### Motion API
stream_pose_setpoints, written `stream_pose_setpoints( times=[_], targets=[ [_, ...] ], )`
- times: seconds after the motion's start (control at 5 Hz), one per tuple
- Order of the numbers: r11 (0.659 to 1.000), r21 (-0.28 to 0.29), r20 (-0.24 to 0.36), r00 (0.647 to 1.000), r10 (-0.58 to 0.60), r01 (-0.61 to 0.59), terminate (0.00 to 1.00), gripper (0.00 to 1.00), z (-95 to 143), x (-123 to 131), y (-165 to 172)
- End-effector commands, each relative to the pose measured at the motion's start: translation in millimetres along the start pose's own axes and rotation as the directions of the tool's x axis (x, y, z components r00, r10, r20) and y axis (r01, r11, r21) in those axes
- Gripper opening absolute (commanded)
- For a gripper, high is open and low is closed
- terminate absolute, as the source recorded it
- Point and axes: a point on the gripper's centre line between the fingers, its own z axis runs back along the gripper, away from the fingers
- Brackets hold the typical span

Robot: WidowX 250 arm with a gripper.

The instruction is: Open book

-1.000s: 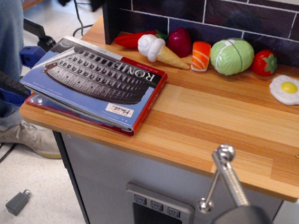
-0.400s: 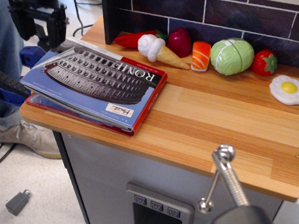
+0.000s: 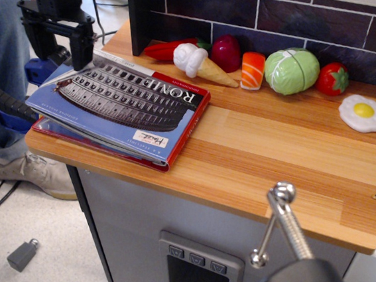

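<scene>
At upper left the gripper hung open, empty — it risked shoving the closed book off the bench.

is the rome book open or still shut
Shut. The book lies flat on the counter with its blue cover facing up; the gripper hovers at its far corner.

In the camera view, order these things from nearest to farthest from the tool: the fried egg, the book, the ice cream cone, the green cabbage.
The tool is at the top left, over the counter's left end.
1. The book, directly beside it, on the left.
2. The ice cream cone, at the back wall.
3. The green cabbage, further right along the wall.
4. The fried egg, at the far right.
</scene>
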Motion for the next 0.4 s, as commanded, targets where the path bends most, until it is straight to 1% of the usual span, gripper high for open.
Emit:
stream_pose_setpoints(
  times=[0.0,0.2],
  targets=[
    [0.999,-0.038,0.098,0.995,-0.013,0.017,0.00,1.00,22.9,5.3,-46.2],
    [0.998,-0.054,0.113,0.994,-0.008,0.014,0.00,1.00,24.1,5.9,-59.9]
  ],
)
